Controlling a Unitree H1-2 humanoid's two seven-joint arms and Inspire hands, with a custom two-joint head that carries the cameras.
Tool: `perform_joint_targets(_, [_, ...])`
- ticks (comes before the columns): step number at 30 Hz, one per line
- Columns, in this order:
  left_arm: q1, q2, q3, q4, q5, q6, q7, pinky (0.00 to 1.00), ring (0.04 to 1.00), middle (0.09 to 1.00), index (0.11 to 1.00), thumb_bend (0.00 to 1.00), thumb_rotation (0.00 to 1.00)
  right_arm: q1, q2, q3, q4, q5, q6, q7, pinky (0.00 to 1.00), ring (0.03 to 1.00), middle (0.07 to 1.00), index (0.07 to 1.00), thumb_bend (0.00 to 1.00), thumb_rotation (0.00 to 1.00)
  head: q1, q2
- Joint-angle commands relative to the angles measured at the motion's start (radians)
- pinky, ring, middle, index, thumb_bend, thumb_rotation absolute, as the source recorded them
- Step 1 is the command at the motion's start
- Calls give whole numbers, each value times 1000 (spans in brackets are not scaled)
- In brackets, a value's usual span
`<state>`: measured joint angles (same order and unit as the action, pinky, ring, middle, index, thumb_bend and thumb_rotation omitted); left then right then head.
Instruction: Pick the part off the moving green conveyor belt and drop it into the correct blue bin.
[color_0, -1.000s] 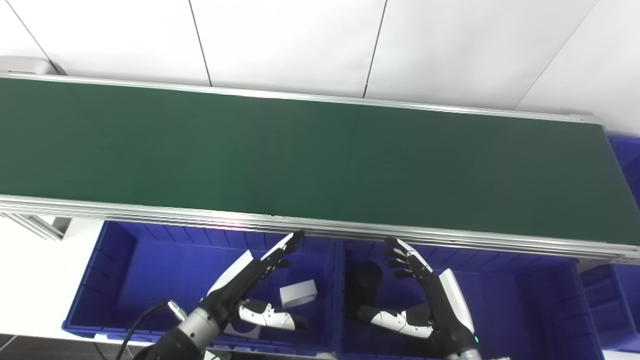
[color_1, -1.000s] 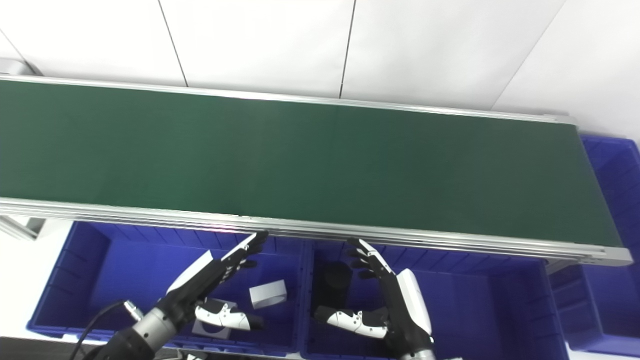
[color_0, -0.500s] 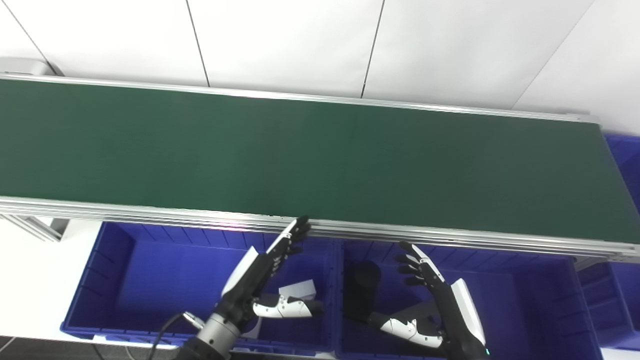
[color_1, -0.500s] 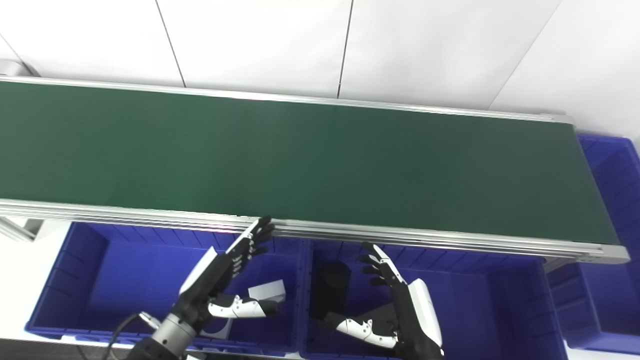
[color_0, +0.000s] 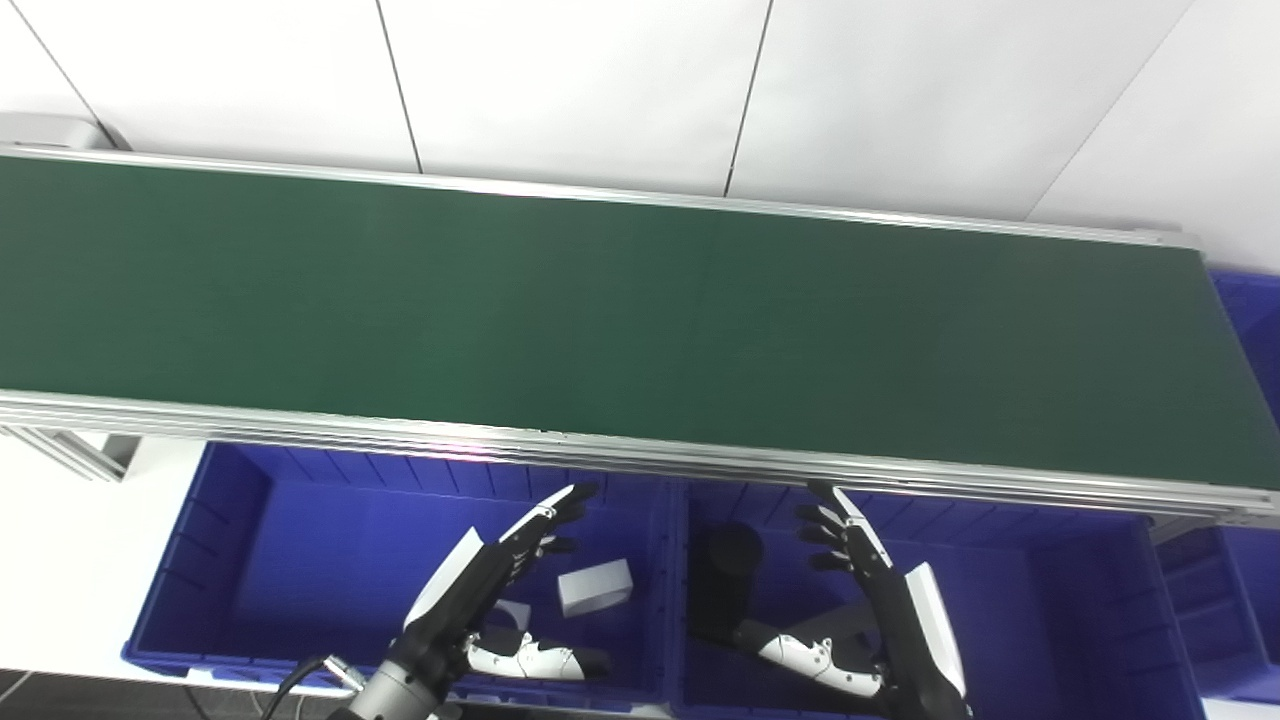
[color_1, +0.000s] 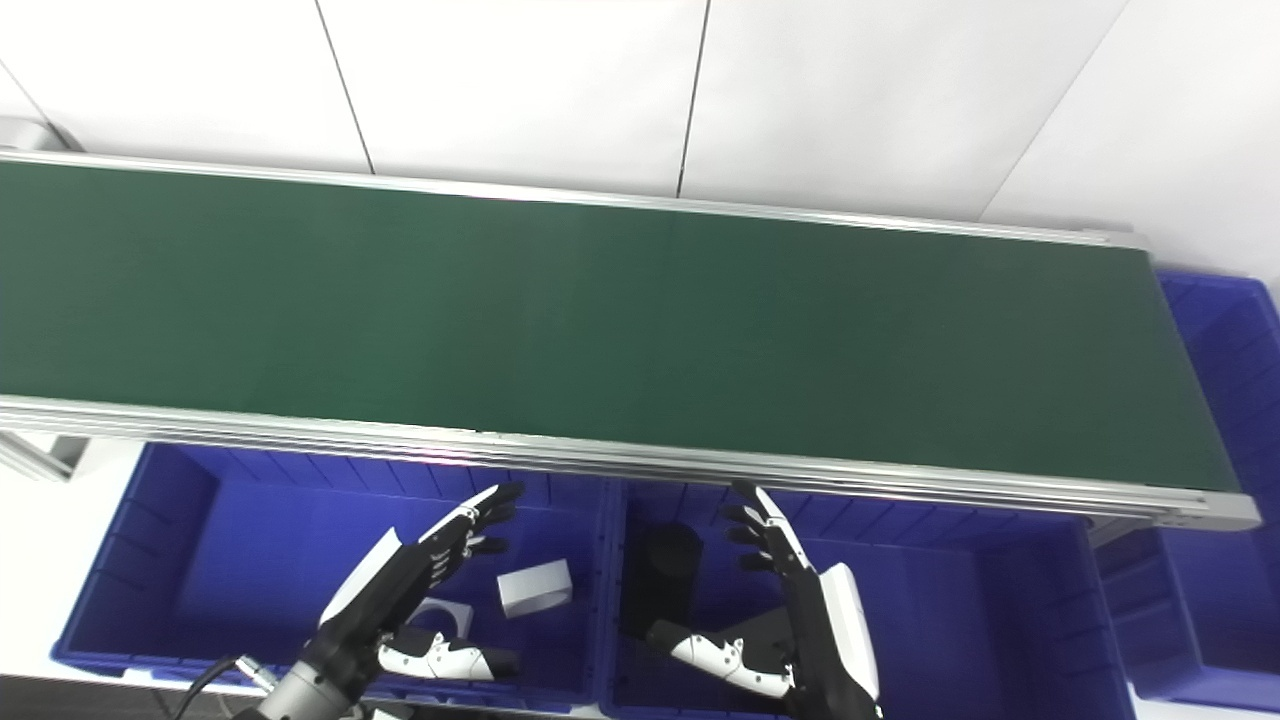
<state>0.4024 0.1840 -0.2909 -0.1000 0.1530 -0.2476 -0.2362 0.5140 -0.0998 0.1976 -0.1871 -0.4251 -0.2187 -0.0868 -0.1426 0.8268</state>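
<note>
The green conveyor belt (color_0: 620, 310) runs across the view and carries no part. My left hand (color_0: 490, 590) is open and empty above the left blue bin (color_0: 250, 560). My right hand (color_0: 880, 610) is open and empty above the middle blue bin (color_0: 1080, 620). A white block (color_0: 595, 587) lies in the left bin beside my left hand. A second white part (color_1: 440, 612) with a round hole lies under that hand. A black cylinder (color_0: 730, 560) stands in the middle bin, left of my right hand.
A third blue bin (color_1: 1215, 400) stands at the belt's right end. The belt's aluminium rail (color_0: 640, 458) runs just above both hands. A white wall (color_0: 640, 90) lies behind the belt.
My left hand has stayed over the left bin with little movement. My right hand has stayed over the middle bin with little movement. The belt has stayed bare.
</note>
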Motion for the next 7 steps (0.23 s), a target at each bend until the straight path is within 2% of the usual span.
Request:
perform_joint_targets(1, [-19, 19, 9, -29, 0, -14, -4, 838, 928, 949, 901, 840, 301, -11, 10, -1, -1, -2, -59, -25, 700, 790, 832, 911, 811, 405, -6, -4])
perform_joint_targets(5, [-55, 47, 19, -13, 1, -22, -11, 800, 880, 912, 892, 839, 275, -26, 18, 4, 20, -13, -61, -33, 702, 789, 834, 911, 810, 400, -7, -11])
perform_joint_targets(7, [-72, 57, 25, 0, -19, -20, -18, 804, 864, 882, 866, 849, 225, -33, 22, 5, 29, -15, -64, -35, 710, 793, 836, 913, 807, 397, -4, -13])
